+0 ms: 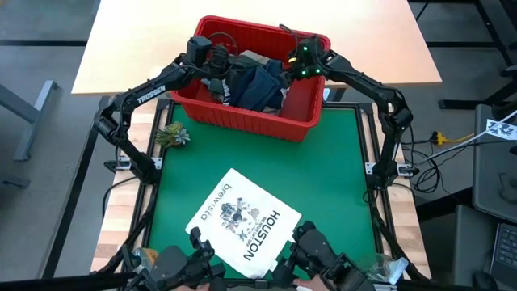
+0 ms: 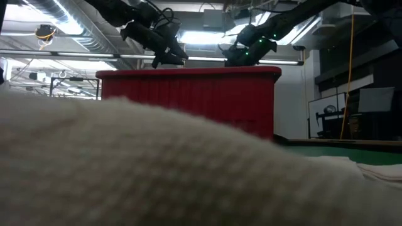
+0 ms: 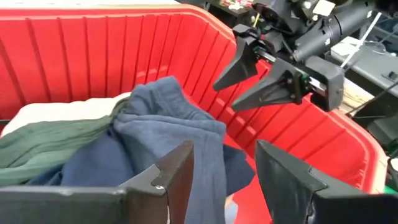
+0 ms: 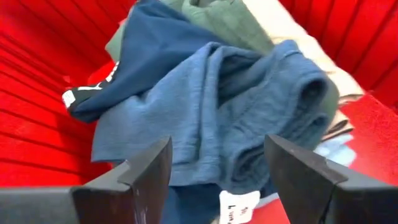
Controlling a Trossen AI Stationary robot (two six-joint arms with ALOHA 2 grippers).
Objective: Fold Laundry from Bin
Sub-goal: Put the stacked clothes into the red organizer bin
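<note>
Nothing is folded; the laundry (image 1: 254, 85) lies heaped in the bin (image 1: 242, 121); my left end effector (image 3: 224, 180) and right end effector (image 4: 217, 168) hover over it, both open, empty

Open green mat (image 1: 339, 174) beyond the tote bag (image 1: 245, 224); bin (image 1: 242, 120) crowded with laundry (image 1: 254, 85).

low view foreground: pale knitted cloth (image 2: 157, 169), blurred, fills the lower picture and hides the bench surface.
bin (image 2: 188, 100): lower half hidden behind that cloth; contents unseen from this level.
laundry (image 1: 254, 81): partly covered by both arms in the high view; garments beneath the blue cloth hidden.
white label (image 4: 239, 208): cut off by the picture's edge, lettering unreadable.
tote bag (image 1: 242, 222): near corner hidden by arm bases.
</note>
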